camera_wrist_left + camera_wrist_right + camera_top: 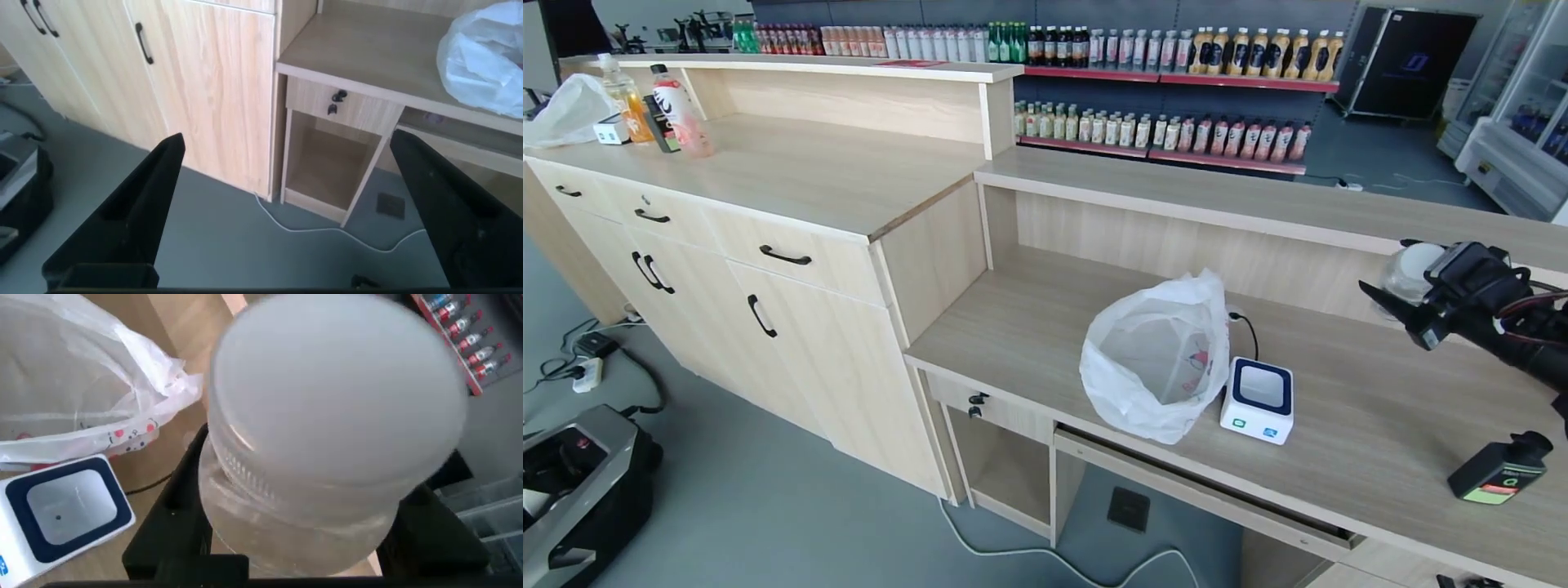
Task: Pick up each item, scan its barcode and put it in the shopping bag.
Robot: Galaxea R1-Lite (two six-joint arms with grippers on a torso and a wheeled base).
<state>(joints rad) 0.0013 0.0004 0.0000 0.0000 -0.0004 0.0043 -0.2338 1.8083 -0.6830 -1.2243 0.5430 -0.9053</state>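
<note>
My right gripper (pixel 1401 306) hangs above the right end of the lower counter, shut on a clear plastic jar (pixel 1411 273) with a white lid. Close up, the jar (pixel 327 441) sits between the black fingers (pixel 176 531). A white shopping bag (pixel 1156 355) stands open mid-counter, also seen as the bag (pixel 73 384). Right beside it is the white barcode scanner (pixel 1258 398) with a dark blue window; the scanner (pixel 65 506) lies below the jar. A dark bottle (pixel 1499 469) lies near the front right edge. My left gripper (pixel 286 220) is open, over the floor by the cabinets.
The higher counter (pixel 792 171) at left carries bottles (pixel 682 110) and a white bag (pixel 568 110). Behind the counter run drink shelves (pixel 1160 82). A cable (pixel 1250 327) leads from the scanner. Cabinet doors (pixel 204 82) and an open cubby (pixel 331 171) are near the left arm.
</note>
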